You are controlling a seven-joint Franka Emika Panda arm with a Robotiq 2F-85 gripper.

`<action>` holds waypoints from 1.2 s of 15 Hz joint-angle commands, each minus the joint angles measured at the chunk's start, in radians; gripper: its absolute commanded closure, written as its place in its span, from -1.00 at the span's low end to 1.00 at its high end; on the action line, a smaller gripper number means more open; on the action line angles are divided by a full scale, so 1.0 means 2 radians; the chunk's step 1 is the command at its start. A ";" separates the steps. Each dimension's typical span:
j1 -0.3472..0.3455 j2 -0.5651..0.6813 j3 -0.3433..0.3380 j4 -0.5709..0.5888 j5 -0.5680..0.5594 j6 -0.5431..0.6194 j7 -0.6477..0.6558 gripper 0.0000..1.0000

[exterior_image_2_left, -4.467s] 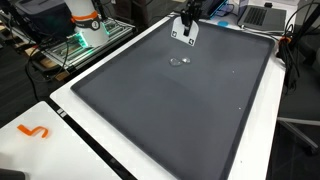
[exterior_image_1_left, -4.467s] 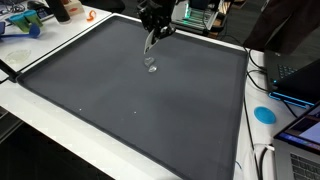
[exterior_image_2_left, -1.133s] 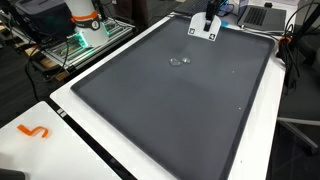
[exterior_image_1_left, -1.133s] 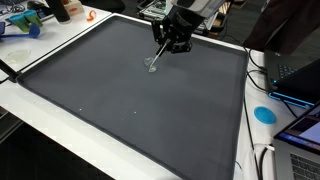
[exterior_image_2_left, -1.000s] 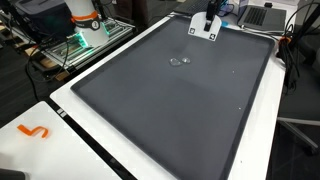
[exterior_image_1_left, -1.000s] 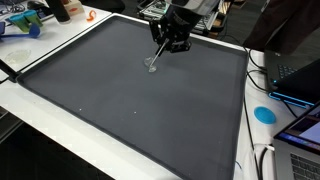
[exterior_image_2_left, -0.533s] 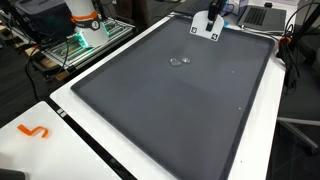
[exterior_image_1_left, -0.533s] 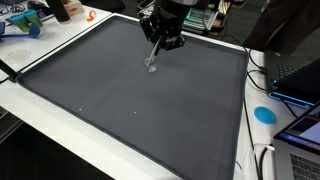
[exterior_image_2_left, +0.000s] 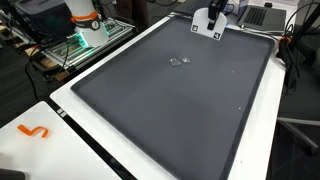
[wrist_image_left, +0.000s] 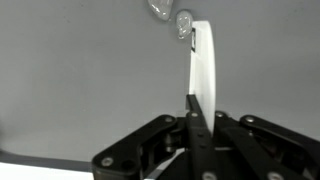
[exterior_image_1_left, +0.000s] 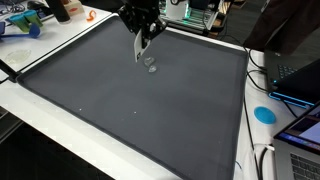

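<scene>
**White piece**: broad and flat, clamped at one end and held above the far part of the dark mat. In an exterior view it hangs down from the fingers. Its free end is seen just beside the clear object; contact cannot be judged.

**Gripper**: jaws closed tight on the white piece, nothing else held. It is positioned over the mat's far edge in both exterior views.

**Clear object**: small and glassy, laid on the mat toward its far edge.

**White table**: the mat is spread on it.

**Orange hook-shaped piece**: laid on the table, off the mat's near corner.
</scene>
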 commanded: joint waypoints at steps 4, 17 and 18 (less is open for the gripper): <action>-0.046 -0.033 -0.002 -0.042 0.103 0.018 -0.088 0.98; -0.079 -0.046 -0.015 -0.062 0.176 0.025 -0.168 0.93; -0.078 -0.046 -0.015 -0.062 0.176 0.025 -0.168 0.93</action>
